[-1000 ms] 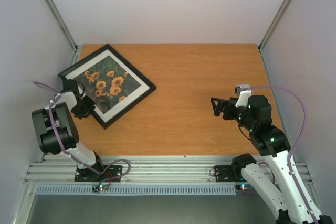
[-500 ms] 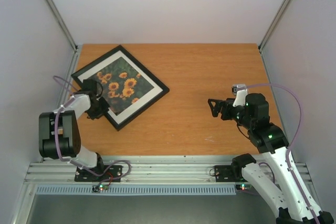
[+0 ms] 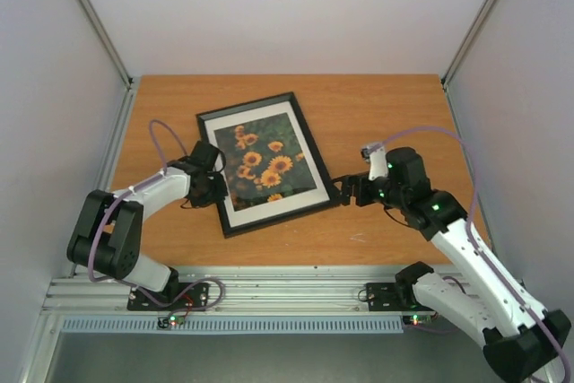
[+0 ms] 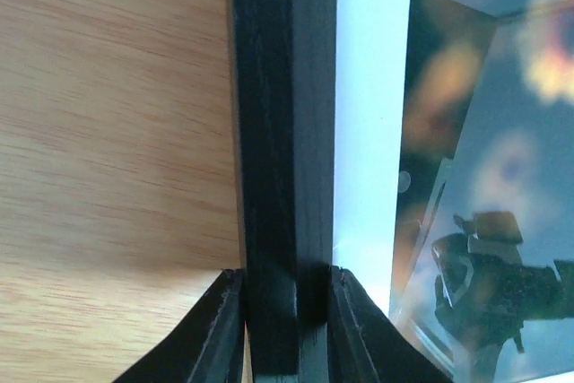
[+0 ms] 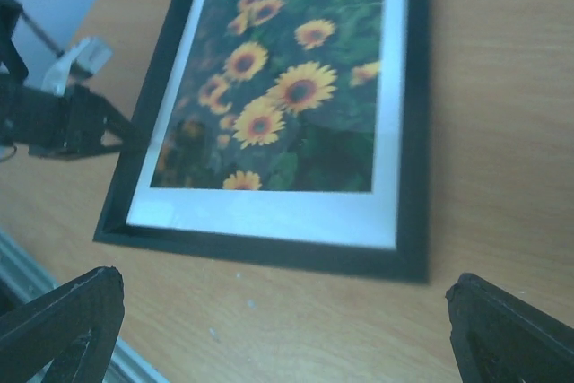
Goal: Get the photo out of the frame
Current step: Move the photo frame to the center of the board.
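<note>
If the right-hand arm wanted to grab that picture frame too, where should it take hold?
Probably the thin black rail on the frame's right side, coming in from the right. The frame lies flat and face up on the table, so only its narrow border offers something to pinch. The left gripper straddles the opposite rail that way. The right gripper is open and close by.

white walls point(image 3: 287, 6) | wooden table point(image 3: 386, 105), orange-brown | aluminium rail point(image 3: 287, 291) along near edge | light even
</note>
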`<state>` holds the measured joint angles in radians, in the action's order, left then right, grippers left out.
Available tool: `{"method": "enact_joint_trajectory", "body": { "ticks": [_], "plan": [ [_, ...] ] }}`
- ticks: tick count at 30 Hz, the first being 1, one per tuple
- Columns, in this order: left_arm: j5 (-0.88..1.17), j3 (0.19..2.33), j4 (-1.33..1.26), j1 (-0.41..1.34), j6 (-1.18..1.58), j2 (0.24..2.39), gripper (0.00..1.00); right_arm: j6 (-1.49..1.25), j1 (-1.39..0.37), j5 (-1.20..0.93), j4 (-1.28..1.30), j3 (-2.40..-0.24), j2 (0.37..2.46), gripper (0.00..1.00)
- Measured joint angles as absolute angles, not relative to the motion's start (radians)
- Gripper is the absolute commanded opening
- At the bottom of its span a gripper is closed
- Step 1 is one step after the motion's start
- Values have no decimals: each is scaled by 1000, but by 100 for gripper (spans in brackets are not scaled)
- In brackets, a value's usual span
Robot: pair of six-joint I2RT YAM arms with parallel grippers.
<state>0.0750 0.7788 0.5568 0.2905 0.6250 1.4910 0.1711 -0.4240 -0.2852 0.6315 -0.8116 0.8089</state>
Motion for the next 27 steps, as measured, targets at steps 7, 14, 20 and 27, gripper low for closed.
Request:
{"method": "enact_joint_trajectory", "body": {
  "ticks": [7, 14, 20, 27],
  "plan": [
    [79, 773, 503, 389, 618, 1497, 4, 192, -582, -242, 558, -788, 982, 99],
    [79, 761, 439, 424, 622, 1512, 3, 263, -787, -131, 492, -799, 1198, 98],
    [105, 731, 354, 428, 629, 1507, 1, 342, -958, 3, 468, -837, 1372, 98],
    [131, 686, 294, 429, 643, 1467, 0, 423, -1127, 195, 403, -847, 1465, 98]
  ]
}}
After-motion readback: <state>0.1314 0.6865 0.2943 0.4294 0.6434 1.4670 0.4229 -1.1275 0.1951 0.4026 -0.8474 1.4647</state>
